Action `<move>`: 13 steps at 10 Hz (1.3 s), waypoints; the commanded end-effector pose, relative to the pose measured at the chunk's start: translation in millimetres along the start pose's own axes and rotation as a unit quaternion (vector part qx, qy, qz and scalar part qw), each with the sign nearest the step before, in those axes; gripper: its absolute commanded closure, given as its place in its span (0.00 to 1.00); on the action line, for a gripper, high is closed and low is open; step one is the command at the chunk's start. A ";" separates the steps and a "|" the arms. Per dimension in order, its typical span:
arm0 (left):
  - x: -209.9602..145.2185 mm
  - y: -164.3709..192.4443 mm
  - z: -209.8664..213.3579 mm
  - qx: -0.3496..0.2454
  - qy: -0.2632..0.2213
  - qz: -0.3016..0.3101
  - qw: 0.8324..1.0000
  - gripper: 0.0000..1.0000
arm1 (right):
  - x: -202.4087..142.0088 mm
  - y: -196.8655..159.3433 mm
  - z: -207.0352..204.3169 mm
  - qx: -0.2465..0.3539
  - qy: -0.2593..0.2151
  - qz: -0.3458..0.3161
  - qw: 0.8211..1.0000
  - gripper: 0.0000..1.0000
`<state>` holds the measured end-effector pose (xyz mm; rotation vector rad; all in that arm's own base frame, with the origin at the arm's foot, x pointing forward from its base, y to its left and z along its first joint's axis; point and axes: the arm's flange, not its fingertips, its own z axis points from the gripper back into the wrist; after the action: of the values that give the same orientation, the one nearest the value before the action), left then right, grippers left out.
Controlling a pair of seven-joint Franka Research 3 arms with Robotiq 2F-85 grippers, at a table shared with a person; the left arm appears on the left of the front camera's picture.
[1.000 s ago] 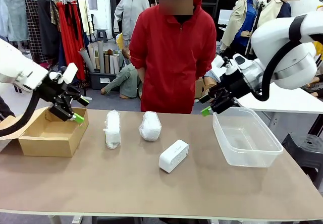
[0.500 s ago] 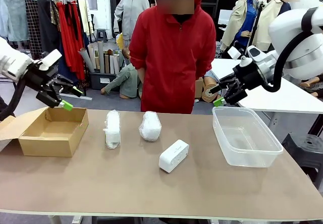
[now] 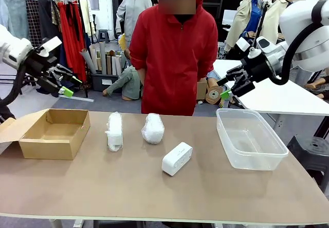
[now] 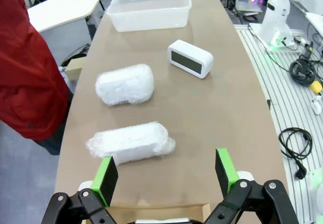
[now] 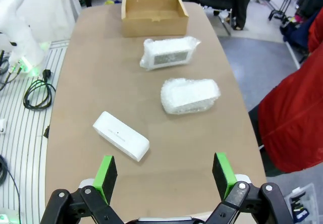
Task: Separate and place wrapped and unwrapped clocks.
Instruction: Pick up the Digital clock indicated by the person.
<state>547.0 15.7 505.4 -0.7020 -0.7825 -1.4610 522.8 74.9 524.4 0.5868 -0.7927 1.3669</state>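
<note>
With the jaws of your left arm point(image 3: 13, 53) and right arm point(image 3: 308, 48) spread wide and empty above the ends of the table point(image 3: 128, 192), lower one squarely over the bare white clock point(image 3: 177, 158) at mid-table, just nearer than the two wrapped clocks point(image 3: 114, 131) point(image 3: 153, 128), and straddle its narrow width before closing.

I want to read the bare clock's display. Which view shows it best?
The left wrist view: the bare clock turns its dark display toward that camera. The front view shows only plain white sides of it, from farther off; the right wrist view shows its plain white back.
</note>
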 end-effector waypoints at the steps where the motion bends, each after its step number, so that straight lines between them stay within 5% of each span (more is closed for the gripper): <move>1: 5.5 3.7 -5.1 -0.001 0.000 0.022 1.000 0.00 | 3.2 -5.0 1.5 -0.006 -0.003 -0.010 1.000 0.00; 6: 5.3 2.0 -6.7 -0.002 0.003 0.012 1.000 0.00 | 1.0 -0.7 0.3 -0.002 0.001 0.000 1.000 0.00; 7: 2.1 11.0 -6.3 -0.008 0.016 0.049 0.999 0.00 | 0.5 -14.5 2.0 0.012 -0.005 -0.002 1.000 0.00; 13: 3.9 45.0 2.3 0.013 0.032 0.045 0.998 0.00 | 7.6 -55.0 10.7 0.043 -0.021 -0.003 0.999 0.00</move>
<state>589.2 14.2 509.4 -0.6614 -0.7137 -1.4067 570.3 65.7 533.6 0.6701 -0.7711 1.4064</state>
